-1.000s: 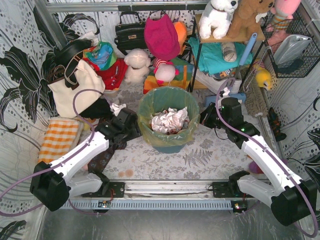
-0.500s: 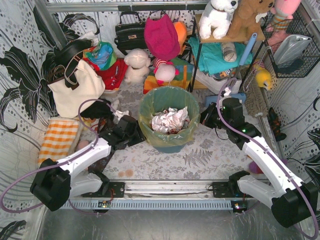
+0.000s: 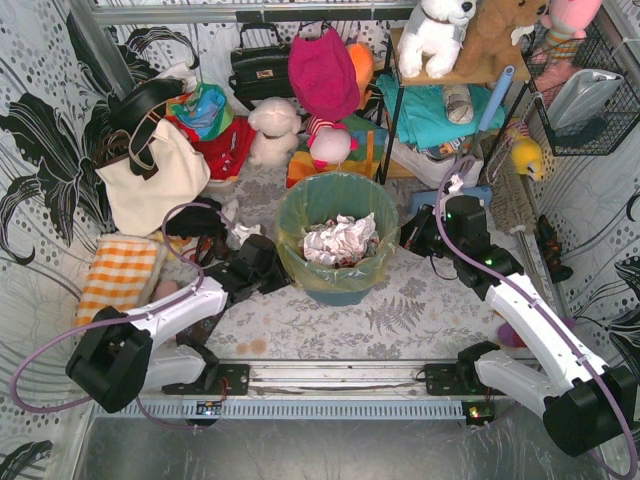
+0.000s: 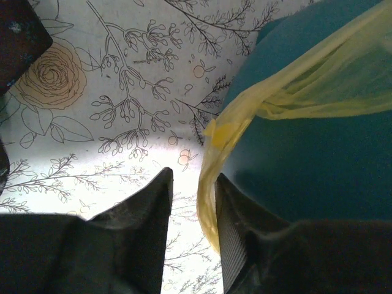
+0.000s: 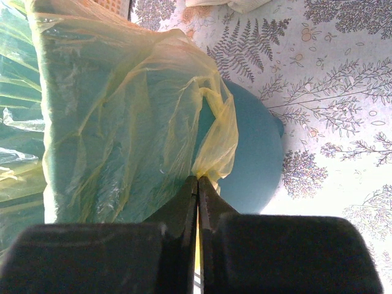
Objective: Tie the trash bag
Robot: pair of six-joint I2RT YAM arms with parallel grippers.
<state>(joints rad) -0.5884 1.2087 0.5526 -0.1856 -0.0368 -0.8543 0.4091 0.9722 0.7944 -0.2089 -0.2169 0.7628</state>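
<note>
**One Side Pinched, One Side Not**

On the bucket's (image 4: 306, 153) left side, the left end effector (image 4: 193, 184) sits low against the wall with its jaws partly apart. A hanging strip of the bag (image 4: 294, 92) drops into the gap, close to the finger nearer the bucket, but nothing is clamped.

The bag lines the bucket, which stands on the counter (image 3: 400, 320) between the two arms. Its rim is folded over the bucket's lip, and crumpled paper (image 3: 338, 240) lies inside.

On the bucket's right side, the right end effector (image 5: 197, 180) is fully closed, pinching a gathered point of the overhanging film just outside the wall.

The film looks thin, limp and slick. It should weigh almost nothing but will likely slide out of a shallow pinch and stretch or tear under a hard pull. Bunched, doubled plastic at the overhang on opposite sides of the bucket seems the safest hold, giving two tails long enough to cross above the paper.
</note>
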